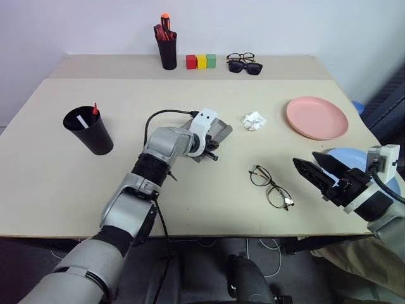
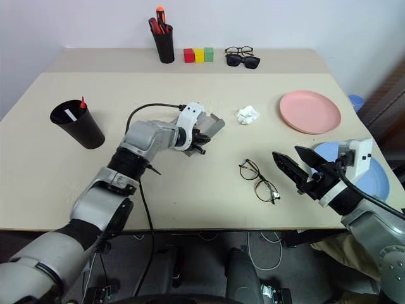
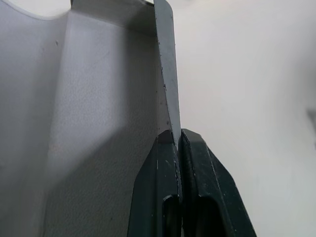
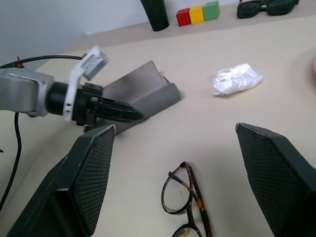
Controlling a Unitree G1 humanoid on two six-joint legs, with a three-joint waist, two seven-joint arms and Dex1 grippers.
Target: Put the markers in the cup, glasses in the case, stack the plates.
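Case (image 1: 214, 134) mid-table, lid propped open, left gripper (image 1: 211, 147) at its near edge. Glasses (image 1: 271, 186) lie folded-open on bare table to the right of the case, well apart from it. Right gripper (image 1: 316, 170) hovers just right of the glasses, fingers spread wide, empty. Cup (image 1: 90, 131) at left with both markers already in it. Pink plate (image 1: 316, 117) far right; blue plate (image 1: 345, 156) partly hidden behind the right arm, not yet stacked.

Right eye view: same layout. Crumpled tissue (image 2: 247, 114) sits between case and pink plate, clear of the working path.

Left wrist view: the two fingers are pinched tight on the thin edge of the case wall; grey lining alongside. Grip looks like an edge hold only, so likely fine for steadying, poor for lifting.

Right wrist view: open fingers frame the glasses below; case and left gripper beyond. Whether the lid is open wide enough for the frames is hard to judge from this angle.

Step in hand, as judged: pull the case by its edge toward the glasses while the right waits. Best to grip at the bridge or one rim, not a lens; keep the temples from snagging; left should pull steadily and not tilt the case.
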